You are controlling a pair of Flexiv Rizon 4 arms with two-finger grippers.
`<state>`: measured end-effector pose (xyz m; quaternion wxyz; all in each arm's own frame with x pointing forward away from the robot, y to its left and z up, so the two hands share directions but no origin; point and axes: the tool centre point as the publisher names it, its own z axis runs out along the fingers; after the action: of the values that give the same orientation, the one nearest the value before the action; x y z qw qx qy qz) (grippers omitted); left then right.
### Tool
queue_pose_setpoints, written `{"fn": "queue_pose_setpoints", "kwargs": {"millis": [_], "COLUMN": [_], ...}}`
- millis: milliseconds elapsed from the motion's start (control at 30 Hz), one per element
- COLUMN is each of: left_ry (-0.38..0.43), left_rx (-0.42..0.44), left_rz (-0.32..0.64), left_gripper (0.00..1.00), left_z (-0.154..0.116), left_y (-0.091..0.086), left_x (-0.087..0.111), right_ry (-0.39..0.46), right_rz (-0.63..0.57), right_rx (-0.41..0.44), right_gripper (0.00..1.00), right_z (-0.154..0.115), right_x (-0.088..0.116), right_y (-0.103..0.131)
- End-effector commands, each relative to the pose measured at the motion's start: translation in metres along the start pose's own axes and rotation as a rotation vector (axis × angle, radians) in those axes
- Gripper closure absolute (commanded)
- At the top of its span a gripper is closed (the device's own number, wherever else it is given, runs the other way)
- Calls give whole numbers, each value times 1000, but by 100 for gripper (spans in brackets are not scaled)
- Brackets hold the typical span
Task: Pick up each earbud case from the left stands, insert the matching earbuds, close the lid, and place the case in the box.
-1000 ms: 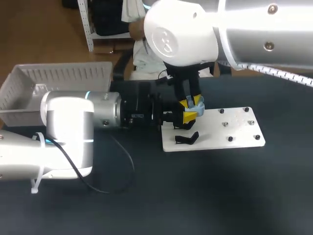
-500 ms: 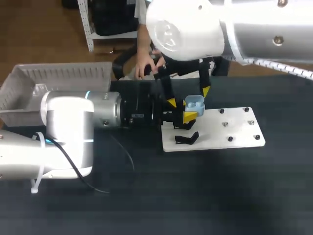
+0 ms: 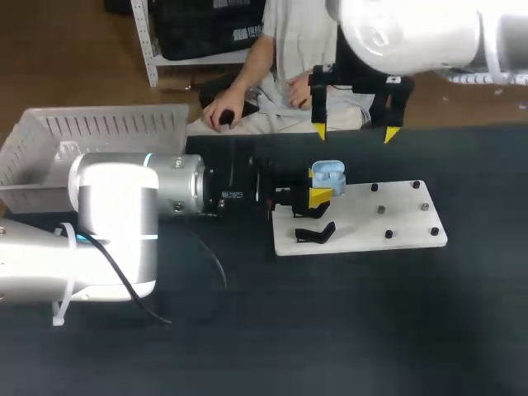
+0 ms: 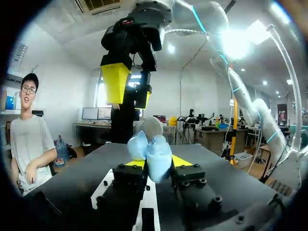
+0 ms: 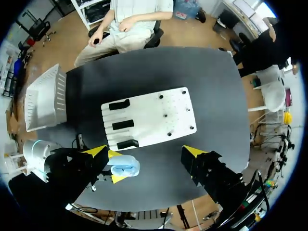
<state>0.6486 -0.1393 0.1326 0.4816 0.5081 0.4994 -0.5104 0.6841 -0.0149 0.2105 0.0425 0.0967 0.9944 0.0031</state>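
My left gripper (image 3: 320,196) is clamping the pale blue earbud case (image 3: 327,173) from both sides. I am holding it over the left end of the white board (image 3: 396,227), and its lid seems to be standing open. My right gripper (image 3: 355,132), fingers spread wide and empty, is hanging high over the table's far edge. A second ago it was down on the case, and it has been pulling up and away since. I am judging that insertion done. Closing the lid comes next, then carrying the case to the box (image 3: 99,132) on my left.
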Motion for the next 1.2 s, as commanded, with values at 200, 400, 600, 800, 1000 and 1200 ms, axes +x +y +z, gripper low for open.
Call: {"fn": "queue_pose_setpoints", "kwargs": {"millis": [200, 400, 600, 800, 1000, 1200], "left_ry": [1, 1, 1, 1, 1, 1], "left_rx": [1, 1, 1, 1, 1, 1], "left_rz": [-1, -1, -1, -1, -1, -1], "left_gripper": [100, 100, 100, 100, 100, 100], "left_z": [0, 0, 0, 0, 0, 0], "left_y": [1, 1, 1, 1, 1, 1], "left_x": [0, 0, 0, 0, 0, 0], "right_ry": [7, 32, 64, 99, 130, 148], "right_rz": [33, 35, 33, 16, 11, -10], "right_rx": [-65, -68, -71, -67, -68, -63], "right_gripper": [0, 0, 0, 0, 0, 0], "right_z": [26, 40, 52, 56, 61, 59], "right_x": [-13, -19, -16, -8, 7, 17], "right_y": [-8, -7, -8, -9, -12, -12]}}
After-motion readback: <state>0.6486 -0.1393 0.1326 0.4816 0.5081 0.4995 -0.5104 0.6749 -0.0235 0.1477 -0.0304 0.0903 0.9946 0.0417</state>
